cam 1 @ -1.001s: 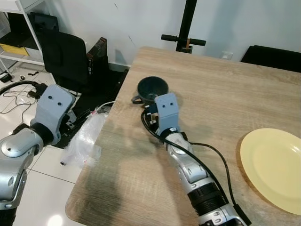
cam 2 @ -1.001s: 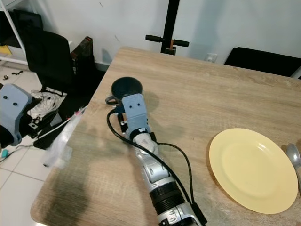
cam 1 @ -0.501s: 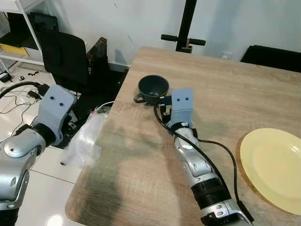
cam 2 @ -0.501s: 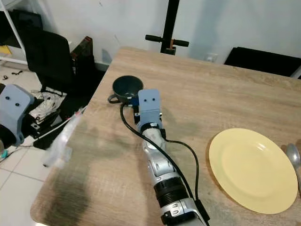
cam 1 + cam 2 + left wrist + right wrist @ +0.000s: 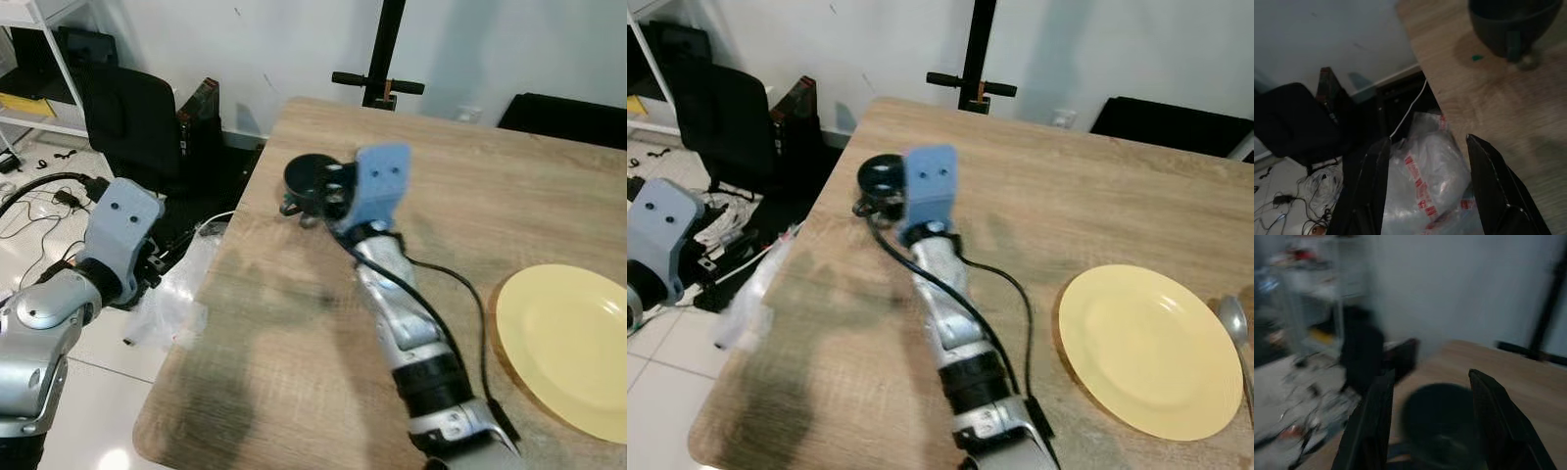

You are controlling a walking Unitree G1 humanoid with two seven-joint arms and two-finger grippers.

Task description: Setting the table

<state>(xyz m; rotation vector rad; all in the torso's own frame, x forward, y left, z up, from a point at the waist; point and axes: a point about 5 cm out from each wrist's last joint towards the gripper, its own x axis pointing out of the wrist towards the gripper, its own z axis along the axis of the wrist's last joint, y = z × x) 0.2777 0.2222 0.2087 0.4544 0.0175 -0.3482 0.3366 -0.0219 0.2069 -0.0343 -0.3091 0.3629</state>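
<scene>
My right gripper (image 5: pixel 1427 431) reaches across the wooden table (image 5: pixel 294 372) toward the dark cup (image 5: pixel 310 182), which sits near the table's far left corner with its handle pointing back toward the edge nearest me. From the head cameras, the blue wrist housing hides the fingertips and part of the cup, so contact cannot be confirmed there. The right wrist view, heavily blurred, shows my two black fingers (image 5: pixel 1371 431) spread apart with the cup (image 5: pixel 1442 423) framed between them; whether either finger touches the cup I cannot tell.

A yellow plate (image 5: pixel 1146 348) lies on the table well to the right of the cup, and a spoon (image 5: pixel 1236 328) rests just beside the plate's right rim.

My left gripper (image 5: pixel 1427 196) hangs off the table's left side, above the floor. Its wrist view shows the fingers (image 5: pixel 1369 196) parted, holding nothing, with a crumpled clear plastic bag (image 5: pixel 1422 178) printed in red lying on the floor between them and the cup (image 5: pixel 1511 24) standing farther off on the tabletop.

Beyond the table's left edge stand a black office chair (image 5: pixel 132 122) and a tangle of cables (image 5: pixel 39 201) on the white tiled floor. A black stand (image 5: pixel 380 54) with a crossbar rises against the wall behind the table's far edge.
</scene>
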